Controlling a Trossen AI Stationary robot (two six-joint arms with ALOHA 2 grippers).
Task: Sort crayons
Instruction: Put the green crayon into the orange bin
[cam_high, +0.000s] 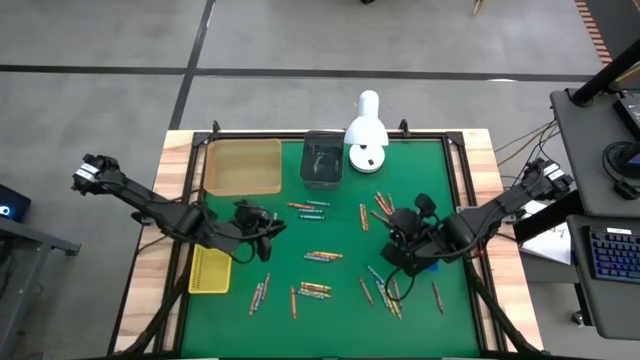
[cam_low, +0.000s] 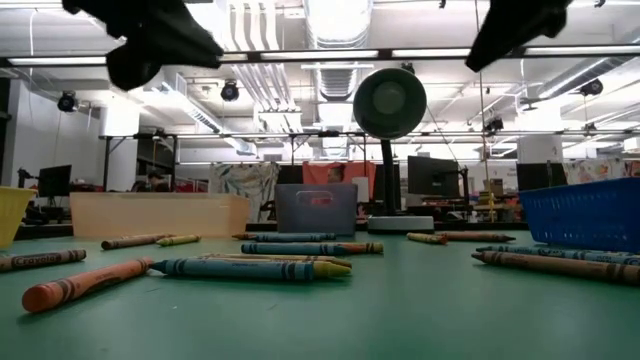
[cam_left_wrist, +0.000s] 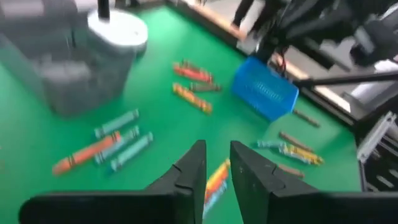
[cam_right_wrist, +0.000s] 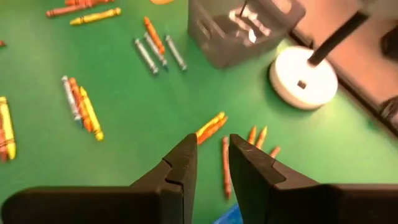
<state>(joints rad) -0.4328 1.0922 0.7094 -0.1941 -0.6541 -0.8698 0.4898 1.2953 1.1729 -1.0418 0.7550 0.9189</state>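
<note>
Crayons lie scattered flat on the green mat (cam_high: 340, 310): a cluster at mid-mat (cam_high: 323, 256), another nearer the far edge (cam_high: 308, 208), and several at the near right (cam_high: 388, 292). My left gripper (cam_high: 262, 232) hangs well above the mat's left part, beside the yellow tray (cam_high: 210, 270). Its fingers (cam_left_wrist: 217, 149) stand narrowly open with nothing between them, and an orange-yellow crayon (cam_left_wrist: 216, 177) lies far below. My right gripper (cam_high: 400, 240) hovers high at the right, by the blue tray (cam_high: 425, 265). Its fingers (cam_right_wrist: 212, 142) are also narrowly open and empty.
At the far edge stand a tan tray (cam_high: 242, 166), a grey bin (cam_high: 322, 160) and a white lamp (cam_high: 366, 135). In the low view both grippers (cam_low: 150, 40) (cam_low: 520, 30) hang high above the crayons (cam_low: 250, 266).
</note>
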